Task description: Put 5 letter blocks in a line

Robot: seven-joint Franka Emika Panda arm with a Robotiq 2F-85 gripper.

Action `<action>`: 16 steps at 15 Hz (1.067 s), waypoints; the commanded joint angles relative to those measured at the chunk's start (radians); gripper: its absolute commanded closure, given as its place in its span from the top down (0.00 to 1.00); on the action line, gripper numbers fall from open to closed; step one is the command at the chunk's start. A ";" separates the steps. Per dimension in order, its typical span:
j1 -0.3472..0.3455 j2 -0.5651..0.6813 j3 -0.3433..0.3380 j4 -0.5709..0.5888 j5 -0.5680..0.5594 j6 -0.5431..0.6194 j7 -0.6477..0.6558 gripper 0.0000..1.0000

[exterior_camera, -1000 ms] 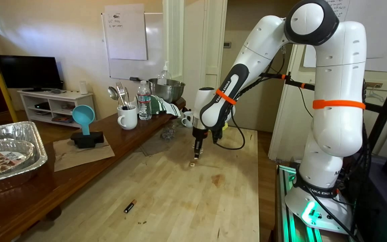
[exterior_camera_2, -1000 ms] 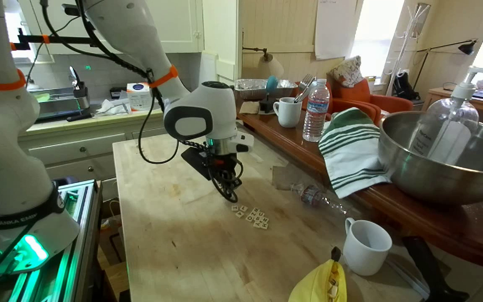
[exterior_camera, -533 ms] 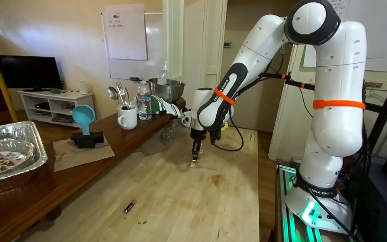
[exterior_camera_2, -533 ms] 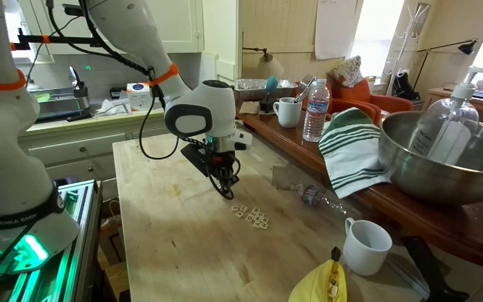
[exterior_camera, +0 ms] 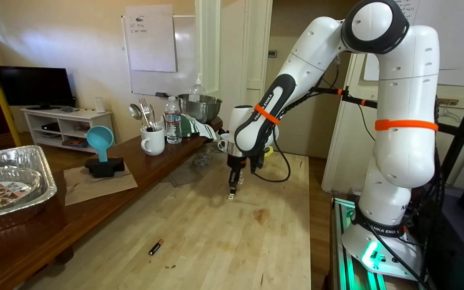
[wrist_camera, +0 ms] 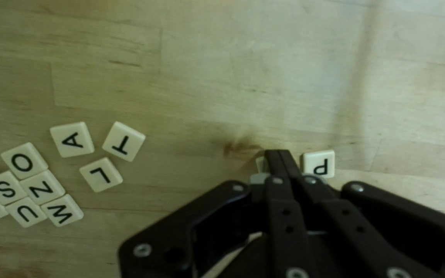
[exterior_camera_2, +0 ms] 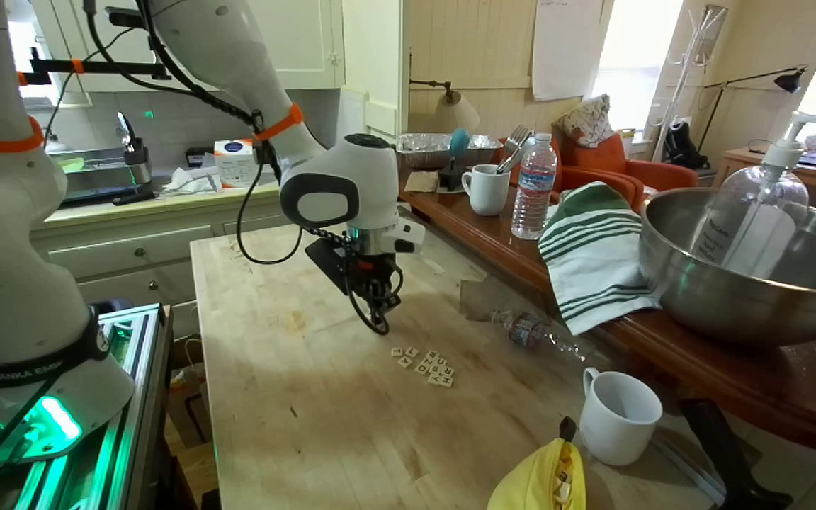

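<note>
My gripper (wrist_camera: 277,153) points down at the wooden table, its fingertips pressed together with nothing between them. Beside them on the right lies a letter block marked P (wrist_camera: 325,161). On their left, a pale block (wrist_camera: 260,164) is mostly hidden by a finger. Farther left in the wrist view are loose blocks A (wrist_camera: 72,139), T (wrist_camera: 124,141) and L (wrist_camera: 101,174). Past these sits a tight cluster of several blocks, N (wrist_camera: 41,187) among them. In an exterior view the grouped blocks (exterior_camera_2: 436,368) lie in front of the gripper (exterior_camera_2: 378,327); whether the fingertips touch a block is unclear.
A battery (exterior_camera: 156,247) lies on the table (exterior_camera: 216,249). A clear bottle (exterior_camera_2: 532,333) lies on its side near the raised wooden ledge (exterior_camera: 107,193). A white mug (exterior_camera_2: 619,418) and yellow pouch (exterior_camera_2: 539,476) stand beyond the blocks.
The shut gripper has shifted a little, leftward in both exterior views, coming closer over the block under its fingertips. The blocks in sight show no clear movement.
</note>
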 commanded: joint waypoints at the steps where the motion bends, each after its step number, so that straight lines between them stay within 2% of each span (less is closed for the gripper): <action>1: 0.011 0.029 0.012 0.011 0.036 -0.040 0.028 0.00; 9: 0.020 0.033 0.017 0.026 0.064 -0.079 0.052 0.00; 16: 0.025 0.011 0.006 0.025 0.046 -0.081 0.079 0.00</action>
